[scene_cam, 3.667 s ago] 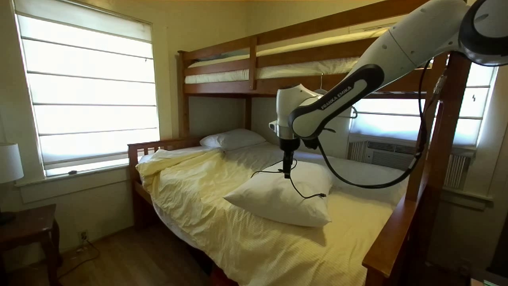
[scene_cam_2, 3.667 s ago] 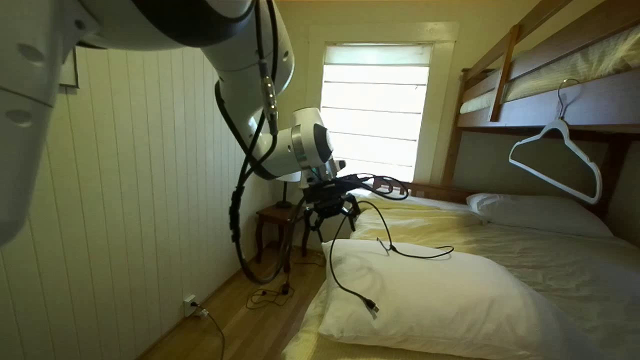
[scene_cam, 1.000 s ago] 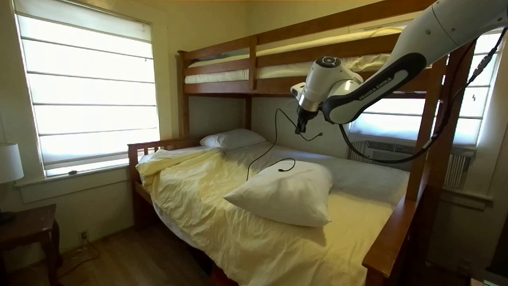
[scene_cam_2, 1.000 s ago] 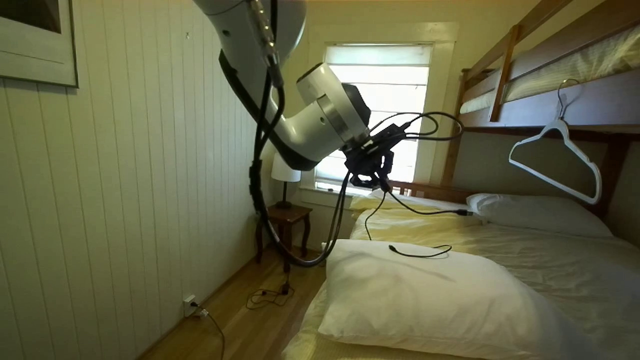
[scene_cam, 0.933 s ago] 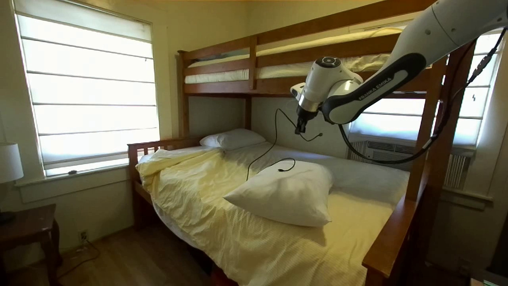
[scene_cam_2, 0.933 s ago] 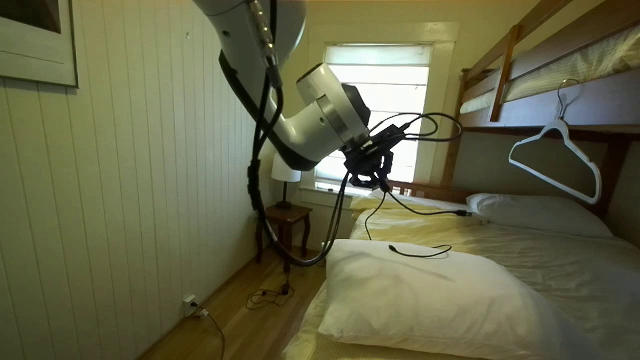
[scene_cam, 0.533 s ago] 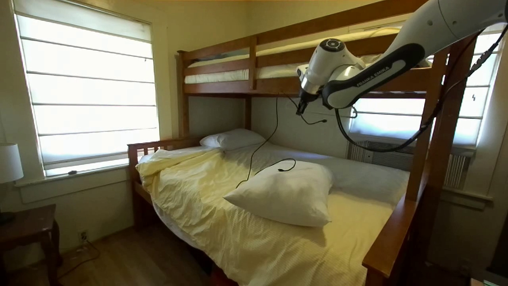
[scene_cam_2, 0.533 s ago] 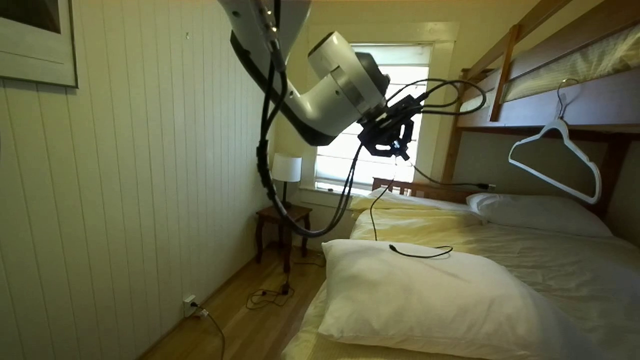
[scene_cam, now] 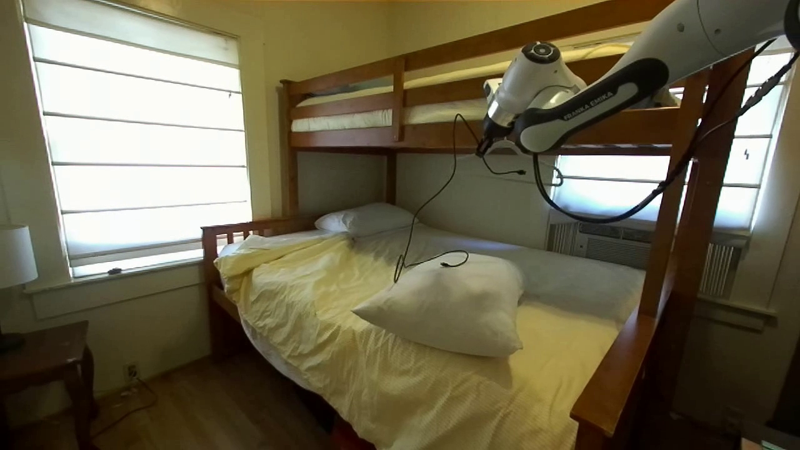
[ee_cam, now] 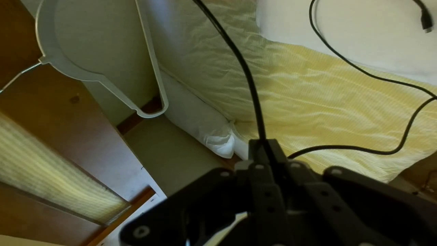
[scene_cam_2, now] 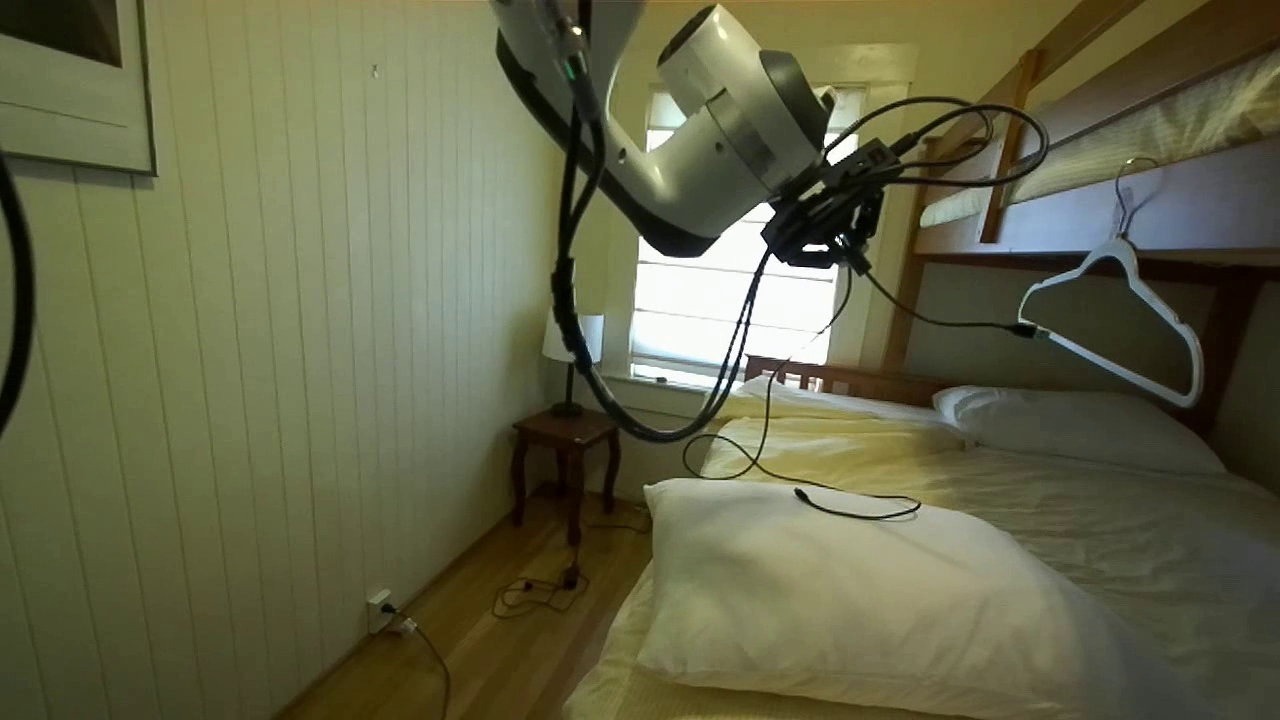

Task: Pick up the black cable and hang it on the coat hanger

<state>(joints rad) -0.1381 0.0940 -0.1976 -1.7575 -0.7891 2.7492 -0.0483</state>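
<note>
A: Got a read on the fingers [ee_cam: 255,152]?

B: Yep. Found them closed and pinching the black USB cable [ee_cam: 251,82], on the cord rather than a plug.

A: Expected what for handling?

B: Reckoned on very light, limp, a bit springy at the bends, with a mildly slick jacket. Rated fragility low, plugs included. Would have picked mid-cord for a balanced drape; judged this pinch too close to one end, so likely to slide off under the long side's pull.

A: Traced it from the tips?

B: Did. Followed the short tail out to a USB-style plug [scene_cam_2: 1025,330] in an exterior view. Followed the long run out the right side of the tips in the wrist view, down to a loop just beside the white pillow [scene_cam_2: 850,590], then onto that pillow, finishing at the far plug [ee_cam: 426,22].

A: Found the target?

B: Located the white coat hanger [scene_cam_2: 1120,245] hooked on the upper bunk's side rail [scene_cam_2: 1200,205]. In an exterior view, saw overlap between the USB-style plug and its lower corner; couldn't confirm contact. In the wrist view, saw cord and hanger apart. Called it carry phase, nothing draped yet.
</note>
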